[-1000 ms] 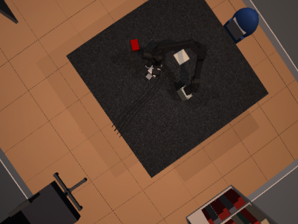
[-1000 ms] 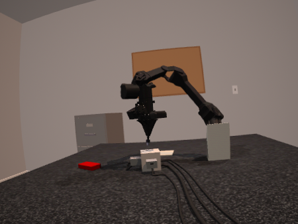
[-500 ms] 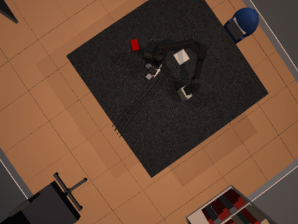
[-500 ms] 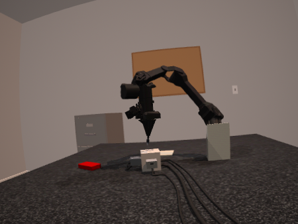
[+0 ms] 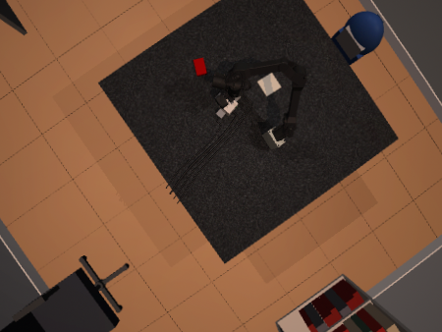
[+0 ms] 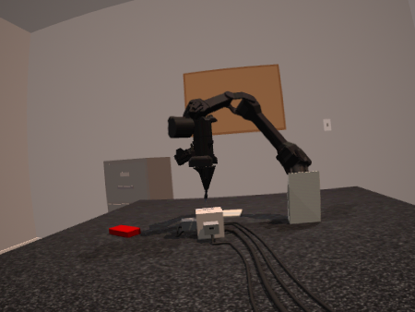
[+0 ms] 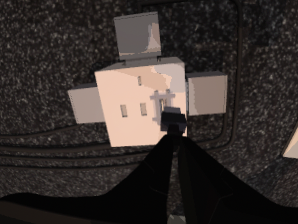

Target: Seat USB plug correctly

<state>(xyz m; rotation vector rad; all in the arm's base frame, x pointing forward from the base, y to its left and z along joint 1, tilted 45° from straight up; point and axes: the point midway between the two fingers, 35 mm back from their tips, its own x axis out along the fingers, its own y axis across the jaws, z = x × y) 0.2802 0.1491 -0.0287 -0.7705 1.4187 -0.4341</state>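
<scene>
Above the white cube-shaped power block, the black two-fingered gripper pinches the small dark USB plug, apart from the top, near the edge-side slot.

Office or study, by our reading: one grey filing cabinet; one framed cork board, wall-hung; one wall switch; one blue chair; one case of red and dark books; tan tiled floor.
</scene>
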